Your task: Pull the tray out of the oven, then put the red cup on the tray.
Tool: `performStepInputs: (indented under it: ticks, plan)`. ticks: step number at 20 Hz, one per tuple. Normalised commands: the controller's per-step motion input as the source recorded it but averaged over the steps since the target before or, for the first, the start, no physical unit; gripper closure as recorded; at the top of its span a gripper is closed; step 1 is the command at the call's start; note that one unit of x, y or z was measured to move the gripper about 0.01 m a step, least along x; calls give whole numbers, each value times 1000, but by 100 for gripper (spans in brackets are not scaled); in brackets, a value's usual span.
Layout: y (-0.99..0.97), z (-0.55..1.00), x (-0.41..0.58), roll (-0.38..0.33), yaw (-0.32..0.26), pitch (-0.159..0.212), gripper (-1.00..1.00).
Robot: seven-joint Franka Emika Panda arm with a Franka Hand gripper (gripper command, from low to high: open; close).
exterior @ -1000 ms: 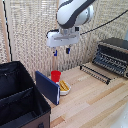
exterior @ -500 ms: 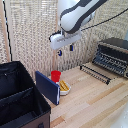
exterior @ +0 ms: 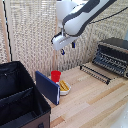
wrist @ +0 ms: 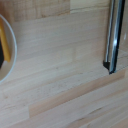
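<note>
The small black oven (exterior: 113, 54) stands at the exterior view's right. Its glass door is folded down in front of it over the wooden table, and one edge of the door (wrist: 114, 35) shows in the wrist view. The red cup (exterior: 55, 76) stands upright on the table, behind a blue board. My gripper (exterior: 67, 48) hangs in the air above the cup and slightly toward the door. It looks open with nothing between its fingers. The fingers do not show in the wrist view.
An upright blue flat board (exterior: 47, 87) leans in front of the cup. A white bowl with yellow contents (exterior: 65, 88) sits beside it, and its rim (wrist: 11, 55) shows in the wrist view. A large black open crate (exterior: 19, 100) fills the exterior view's left.
The gripper has moved slightly sideways while staying above the cup area. The arm's upper links have swung toward the exterior view's right. Cup, door and oven have not moved.
</note>
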Motion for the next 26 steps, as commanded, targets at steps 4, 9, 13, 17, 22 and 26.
performStepInputs:
  ticks: [4, 9, 13, 17, 22, 26]
  plan:
    - [-109, 0, 0, -348, 158, -54, -100]
    - [-114, -61, 2, -367, 139, -9, -100]
    - [-126, -114, 14, -375, 69, 1, -100]
    - [-142, -149, 106, -375, 3, 2, -100]
    - [-198, -179, 185, -318, 0, 0, -100]
    - [-251, -209, 285, -254, 0, 0, -100]
